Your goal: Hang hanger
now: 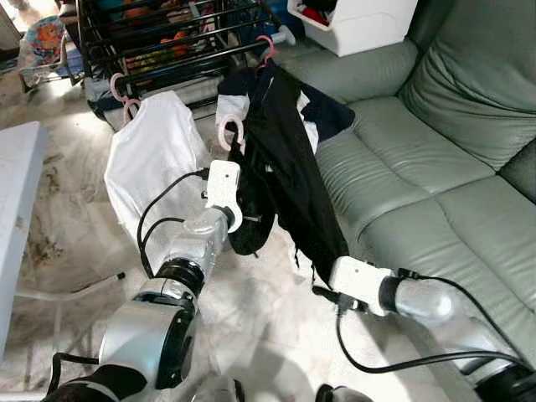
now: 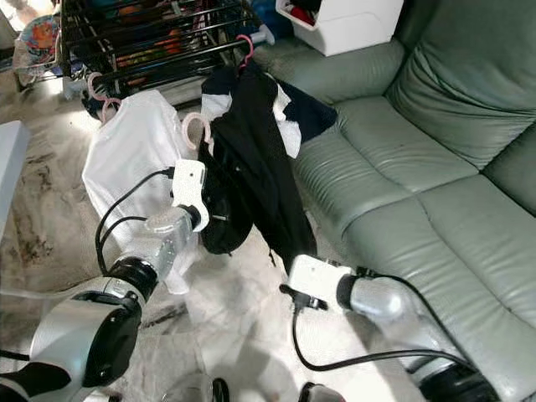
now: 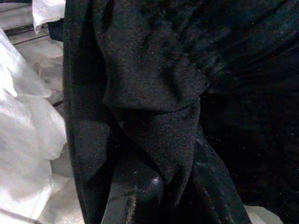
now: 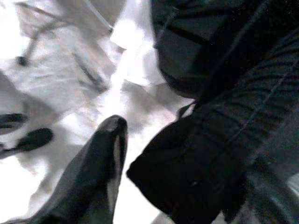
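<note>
A black garment [image 1: 280, 167] hangs on a pink hanger whose hook [image 1: 230, 132] stands free in the air, below the black drying rack [image 1: 167, 42]. My left gripper [image 3: 173, 186] is buried in this garment just under the hook, its fingers [image 3: 135, 191] shut on the black cloth. My right gripper [image 4: 187, 163] is low at the garment's bottom hem [image 1: 322, 268]; it is open, with the hem lying between its fingers [image 4: 103, 158]. Behind it, a second pink hanger [image 1: 266, 50] with a dark and white garment hangs on the rack.
A white shirt [image 1: 155, 159] on a pink hanger [image 1: 124, 94] hangs from the rack on the left. A green leather sofa [image 1: 435, 167] fills the right, with a white box [image 1: 356, 21] at its far end. A white table [image 1: 17, 184] stands at left over marble floor.
</note>
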### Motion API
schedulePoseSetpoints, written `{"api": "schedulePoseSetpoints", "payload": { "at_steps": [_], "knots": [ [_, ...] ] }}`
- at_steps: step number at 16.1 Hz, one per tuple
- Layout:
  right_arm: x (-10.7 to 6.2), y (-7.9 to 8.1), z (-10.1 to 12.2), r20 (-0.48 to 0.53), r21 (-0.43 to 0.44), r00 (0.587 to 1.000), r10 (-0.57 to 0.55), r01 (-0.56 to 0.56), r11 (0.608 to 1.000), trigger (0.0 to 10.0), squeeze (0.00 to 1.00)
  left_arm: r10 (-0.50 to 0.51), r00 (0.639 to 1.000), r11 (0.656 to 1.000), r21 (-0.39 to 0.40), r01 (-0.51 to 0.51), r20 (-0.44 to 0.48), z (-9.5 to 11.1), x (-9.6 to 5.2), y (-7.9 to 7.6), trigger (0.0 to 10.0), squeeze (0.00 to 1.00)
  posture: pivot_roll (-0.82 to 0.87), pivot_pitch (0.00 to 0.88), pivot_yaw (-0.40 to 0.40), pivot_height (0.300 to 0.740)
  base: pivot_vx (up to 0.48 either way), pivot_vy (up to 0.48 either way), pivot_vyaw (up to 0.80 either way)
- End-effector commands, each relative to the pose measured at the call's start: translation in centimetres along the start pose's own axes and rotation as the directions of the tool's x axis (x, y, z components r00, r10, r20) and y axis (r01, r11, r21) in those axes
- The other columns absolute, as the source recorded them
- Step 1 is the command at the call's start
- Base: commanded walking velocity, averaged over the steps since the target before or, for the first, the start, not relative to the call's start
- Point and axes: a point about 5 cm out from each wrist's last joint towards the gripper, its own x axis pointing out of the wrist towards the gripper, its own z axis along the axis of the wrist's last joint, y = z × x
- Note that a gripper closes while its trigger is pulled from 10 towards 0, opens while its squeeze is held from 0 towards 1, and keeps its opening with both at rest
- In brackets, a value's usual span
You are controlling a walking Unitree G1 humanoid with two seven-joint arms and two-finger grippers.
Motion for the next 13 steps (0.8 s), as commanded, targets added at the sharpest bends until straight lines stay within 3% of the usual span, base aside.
{"api": "schedulePoseSetpoints", "payload": {
  "at_steps": [1, 3, 4, 5, 6, 7, 9, 12, 13],
  "knots": [
    [-0.3, 0.2, 0.3, 0.025, 0.035, 0.999, 0.036, -0.036, 0.999, 10.0, 1.00, 0.026, 0.998, 0.999, 0.037, -0.028, 0.054, 1.4, 0.0, 1.0, 0.0, 0.00, -0.11, 0.026, 0.073, 0.740, 0.000, 0.000, 0.00],
    [-0.6, 0.5, 0.7, 0.068, 0.103, 0.994, 0.084, -0.091, 0.990, 10.0, 1.00, 0.033, 0.998, 0.999, 0.034, -0.034, 0.052, 1.4, -0.1, 1.2, 0.0, 0.00, -0.11, 0.026, 0.075, 0.740, 0.000, 0.000, 0.00],
    [0.1, -1.7, 0.6, 0.035, 0.030, 0.993, -0.115, 0.114, 0.993, 10.0, 1.00, 0.042, 0.998, 0.998, -0.041, -0.040, 0.055, 1.6, 0.0, 1.2, 0.0, 0.00, -0.11, 0.026, 0.075, 0.740, 0.000, 0.000, 0.00],
    [0.5, -2.7, 1.5, 0.116, 0.027, 0.970, -0.214, 0.212, 0.977, 10.0, 1.00, 0.033, 0.998, 0.998, -0.049, -0.030, 0.061, 1.7, 0.0, 1.0, 0.0, 0.00, -0.11, 0.021, 0.074, 0.740, 0.000, 0.000, 0.00],
    [0.6, -3.2, 3.1, 0.237, 0.135, 0.932, -0.273, 0.247, 0.960, 10.0, 1.00, 0.023, 0.998, 0.998, -0.060, -0.019, 0.064, 1.6, 0.1, 0.8, 0.0, 0.00, -0.11, 0.021, 0.074, 0.740, 0.000, 0.000, 0.00],
    [0.6, -3.7, 4.3, 0.325, 0.316, 0.885, -0.335, 0.232, 0.920, 10.0, 1.00, -0.002, 0.998, 0.999, -0.051, 0.005, 0.055, 1.4, 0.2, 0.3, 0.0, 0.00, -0.10, 0.018, 0.076, 0.740, 0.000, 0.000, 0.00],
    [0.7, -3.2, 4.7, 0.352, 0.332, 0.893, -0.282, 0.163, 0.929, 10.0, 1.00, -0.013, 0.999, 0.999, -0.052, 0.015, 0.053, 1.2, 0.1, 0.2, 0.0, 0.00, -0.10, 0.017, 0.076, 0.740, 0.000, 0.000, 0.00],
    [0.6, -4.3, 5.2, 0.393, 0.423, 0.846, -0.360, 0.182, 0.888, 10.0, 1.00, -0.023, 0.998, 0.998, -0.063, 0.027, 0.062, 1.3, 0.2, 0.0, 0.0, 0.00, -0.10, 0.016, 0.077, 0.740, 0.000, 0.000, 0.00],
    [0.7, -4.2, 5.0, 0.383, 0.406, 0.859, -0.340, 0.174, 0.897, 10.0, 1.00, -0.035, 0.997, 0.997, -0.064, 0.039, 0.069, 1.4, 0.2, -0.2, 0.0, 0.00, -0.10, 0.016, 0.077, 0.740, 0.000, 0.000, 0.00]
  ]
}}
